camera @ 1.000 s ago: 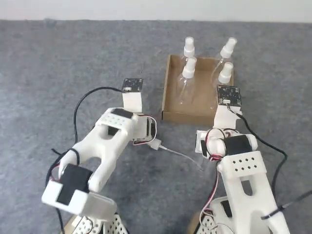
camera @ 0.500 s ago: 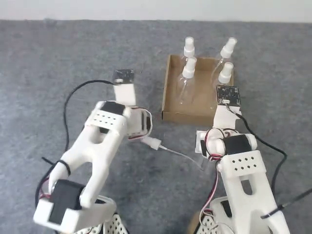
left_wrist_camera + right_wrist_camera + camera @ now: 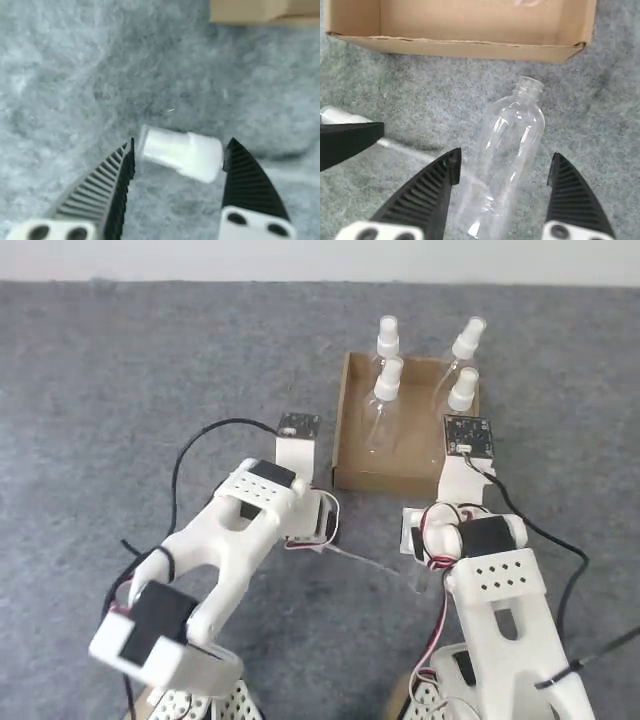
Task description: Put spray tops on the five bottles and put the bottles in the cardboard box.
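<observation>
My open left hand (image 3: 181, 145) straddles the white plastic spray top (image 3: 180, 154); its long axis runs finger to finger. Closing would likely pinch it endwise.

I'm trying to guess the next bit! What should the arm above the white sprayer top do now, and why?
Probably shut the left gripper on the spray top: it lies on the carpet between the open fingers, and the bare-necked bottle lying nearby needs it.
</observation>
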### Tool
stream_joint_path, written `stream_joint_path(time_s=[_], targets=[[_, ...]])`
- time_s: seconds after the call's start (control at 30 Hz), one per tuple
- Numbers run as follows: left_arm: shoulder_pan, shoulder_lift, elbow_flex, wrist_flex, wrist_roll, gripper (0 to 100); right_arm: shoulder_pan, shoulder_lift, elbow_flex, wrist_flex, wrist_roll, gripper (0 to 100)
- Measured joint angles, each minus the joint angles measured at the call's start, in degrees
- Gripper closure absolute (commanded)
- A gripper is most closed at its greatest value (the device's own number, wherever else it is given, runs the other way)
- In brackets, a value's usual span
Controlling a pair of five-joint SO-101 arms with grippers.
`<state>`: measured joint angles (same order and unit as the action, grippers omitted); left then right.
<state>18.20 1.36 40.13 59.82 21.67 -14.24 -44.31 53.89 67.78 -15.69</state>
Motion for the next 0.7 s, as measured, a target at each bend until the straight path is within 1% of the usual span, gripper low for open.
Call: stream_joint_path(time_s=[0.2, 0.3, 0.47, 0.57, 0.7], targets=[[0.0, 3.8, -1.1, -1.3, 0.0, 73, 0.2, 0.0, 0.0, 0.0, 0.0, 75.7], [0.0, 4.1, -3.5, 1.8, 0.2, 73, 2.8, 0.0, 0.0, 0.0, 0.0, 75.7], [-2.9, 3.6, -7.3, 11.5, -0.6, 73, 5.2, 0.0, 0.0, 0.0, 0.0, 75.7], [-4.3, 3.2, -7.4, 13.4, -4.7, 73, 5.0, 0.0, 0.0, 0.0, 0.0, 75.7], [-4.9, 3.1, -7.4, 13.3, -6.4, 73, 5.2, 0.0, 0.0, 0.0, 0.0, 75.7]])
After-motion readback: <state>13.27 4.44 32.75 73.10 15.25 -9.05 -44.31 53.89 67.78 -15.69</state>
